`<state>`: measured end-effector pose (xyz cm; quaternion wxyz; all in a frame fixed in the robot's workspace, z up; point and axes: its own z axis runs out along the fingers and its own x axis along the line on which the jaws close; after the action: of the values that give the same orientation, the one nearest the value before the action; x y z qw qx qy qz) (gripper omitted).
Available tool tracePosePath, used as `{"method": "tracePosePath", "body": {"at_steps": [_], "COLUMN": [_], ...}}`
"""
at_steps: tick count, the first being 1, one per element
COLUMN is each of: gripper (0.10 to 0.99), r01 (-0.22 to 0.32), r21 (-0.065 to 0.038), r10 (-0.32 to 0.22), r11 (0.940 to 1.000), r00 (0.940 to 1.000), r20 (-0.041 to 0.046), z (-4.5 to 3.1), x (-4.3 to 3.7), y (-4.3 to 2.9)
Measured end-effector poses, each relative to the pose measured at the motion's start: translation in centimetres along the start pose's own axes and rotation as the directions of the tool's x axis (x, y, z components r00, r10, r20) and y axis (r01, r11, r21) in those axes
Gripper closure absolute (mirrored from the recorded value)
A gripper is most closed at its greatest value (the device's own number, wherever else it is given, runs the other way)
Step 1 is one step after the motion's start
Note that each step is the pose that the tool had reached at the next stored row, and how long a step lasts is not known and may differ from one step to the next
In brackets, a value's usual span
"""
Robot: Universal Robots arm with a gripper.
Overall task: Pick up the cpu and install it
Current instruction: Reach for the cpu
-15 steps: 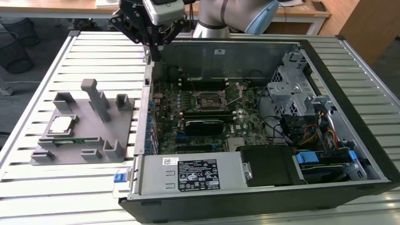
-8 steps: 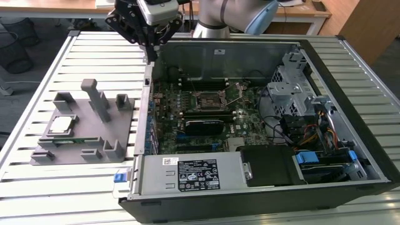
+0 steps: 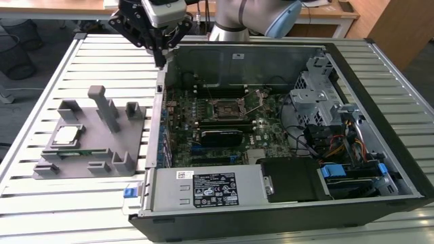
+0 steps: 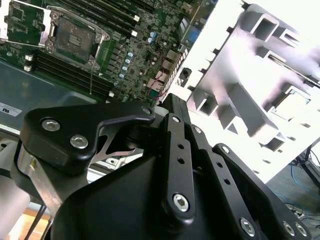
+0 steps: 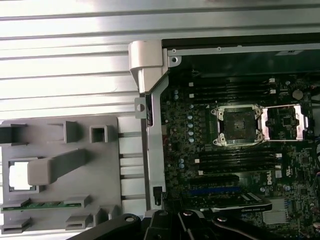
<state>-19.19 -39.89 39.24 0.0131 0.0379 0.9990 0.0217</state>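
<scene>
One open computer case (image 3: 407, 152) lies on the slatted table (image 3: 40, 203), its socket (image 3: 225, 108) uncovered. A grey fixture block (image 3: 68, 170) sits just beside it, on the exterior view's left. The gripper (image 3: 161, 61) hangs above the case's far corner on that side, touching nothing; it is pressed together. The cpu (image 3: 68, 134) lies flat in a fixture recess, well apart from the gripper, further to the exterior view's left and nearer the camera.

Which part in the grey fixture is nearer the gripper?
The green memory stick; the cpu, the pale square chip, lies a little farther from the gripper.
</scene>
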Motion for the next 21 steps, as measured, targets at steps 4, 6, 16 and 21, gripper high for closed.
{"method": "tracePosePath", "body": {"at_steps": [4,6,16,21], "gripper": [0.980,0.980,0.980,0.980], "r01": [0.000,0.000,0.000,0.000], "r21": [0.000,0.000,0.000,0.000], "r10": [0.000,0.000,0.000,0.000], "r11": [1.0000,1.0000,1.0000,1.0000], "r00": [1.0000,1.0000,1.0000,1.0000], "r20": [0.0000,0.0000,-0.0001,0.0000], "z": [0.00,-0.01,-0.02,0.00], "x": [0.43,0.64,1.64,2.25], "y": [-0.03,-0.05,-0.12,-0.17]}}
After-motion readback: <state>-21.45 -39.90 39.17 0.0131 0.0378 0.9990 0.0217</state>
